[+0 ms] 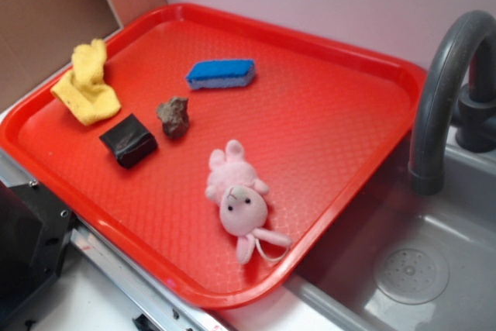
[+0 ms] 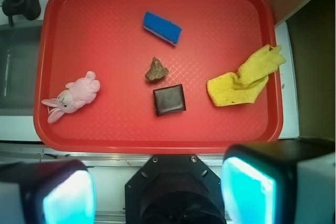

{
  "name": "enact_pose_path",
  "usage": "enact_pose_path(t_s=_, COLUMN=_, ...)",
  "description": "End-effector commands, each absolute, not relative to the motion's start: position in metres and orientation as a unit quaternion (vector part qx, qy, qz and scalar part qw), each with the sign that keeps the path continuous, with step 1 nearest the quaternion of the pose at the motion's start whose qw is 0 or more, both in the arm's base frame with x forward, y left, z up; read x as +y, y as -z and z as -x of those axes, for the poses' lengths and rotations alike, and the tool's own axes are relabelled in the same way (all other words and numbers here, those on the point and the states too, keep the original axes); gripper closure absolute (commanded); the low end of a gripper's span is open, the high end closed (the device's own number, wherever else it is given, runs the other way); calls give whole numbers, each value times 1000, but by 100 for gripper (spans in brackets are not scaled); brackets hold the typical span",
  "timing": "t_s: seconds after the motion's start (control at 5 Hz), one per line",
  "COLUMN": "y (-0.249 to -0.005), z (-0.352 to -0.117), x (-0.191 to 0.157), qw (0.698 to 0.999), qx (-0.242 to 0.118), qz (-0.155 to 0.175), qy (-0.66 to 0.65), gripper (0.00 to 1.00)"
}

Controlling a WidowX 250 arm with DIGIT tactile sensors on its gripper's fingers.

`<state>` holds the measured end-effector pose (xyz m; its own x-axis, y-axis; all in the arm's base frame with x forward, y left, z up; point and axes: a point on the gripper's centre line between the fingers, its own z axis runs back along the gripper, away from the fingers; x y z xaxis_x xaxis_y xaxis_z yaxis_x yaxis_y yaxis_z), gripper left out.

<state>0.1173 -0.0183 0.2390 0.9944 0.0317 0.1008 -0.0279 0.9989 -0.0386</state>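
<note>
Grey counter and a sink (image 1: 411, 269) with a dark faucet (image 1: 442, 91) bordered the red tray (image 1: 325, 114). In the wrist view the gripper (image 2: 157, 195) sat at the bottom edge of the frame, below the tray's near rim. Its jaws were spread wide, the cyan pads (image 2: 68, 198) far apart, gripping and touching nothing.

Nearest it, at the middle of the frame, lay the black block (image 2: 169, 99) flat on the tray. A brown rock (image 2: 156, 70) sat just above it, close but apart. A blue sponge (image 2: 162, 27) lay higher up, a yellow cloth (image 2: 244, 80) at right and a pink plush bunny (image 2: 73, 95) at left. All were well apart from the block, and nothing lay between it and the gripper.
</note>
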Motion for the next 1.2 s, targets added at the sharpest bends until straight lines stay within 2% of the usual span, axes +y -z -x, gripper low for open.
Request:
enact_pose_path(t_s=0.0, y=-239, z=-117, x=-18, qw=998, qx=-51, qz=19, qy=-15, gripper=0)
enact_pose_path(t_s=0.2, y=-226, z=-124, x=-45, qw=993, qx=-53, qz=56, qy=-88, gripper=0)
enact_pose_path(t_s=0.4, y=-210, z=-138, x=-73, qw=984, qx=-44, qz=61, qy=-161, gripper=0)
enact_pose_path(t_s=0.6, y=-192, z=-154, x=-99, qw=966, qx=-70, qz=67, qy=-240, gripper=0)
enact_pose_path(t_s=1.0, y=-144, z=-179, x=-137, qw=932, qx=-45, qz=114, qy=-342, gripper=0)
